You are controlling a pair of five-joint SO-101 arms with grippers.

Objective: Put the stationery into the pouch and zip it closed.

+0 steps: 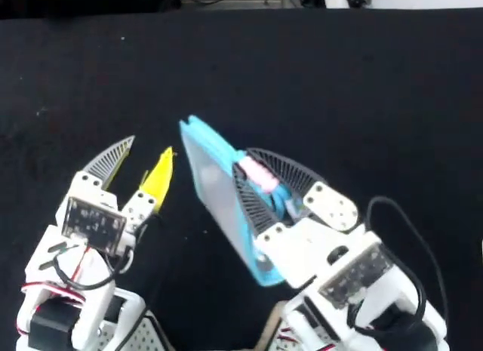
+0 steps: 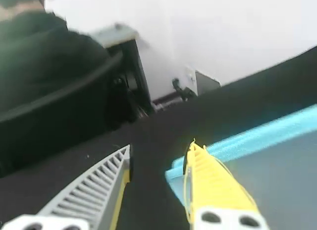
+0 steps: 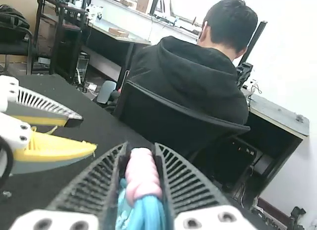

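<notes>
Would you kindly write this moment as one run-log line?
right gripper: shut on edge of blue pouch | left gripper: open, empty, beside it | pouch: held tilted above black table

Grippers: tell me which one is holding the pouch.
The right gripper, black-fingered, is shut on the edge of the blue pouch. The left gripper, grey and yellow, is open and empty.

Office, cluttered desks (image 3: 118, 32), black desk chair (image 3: 168, 123)
</notes>
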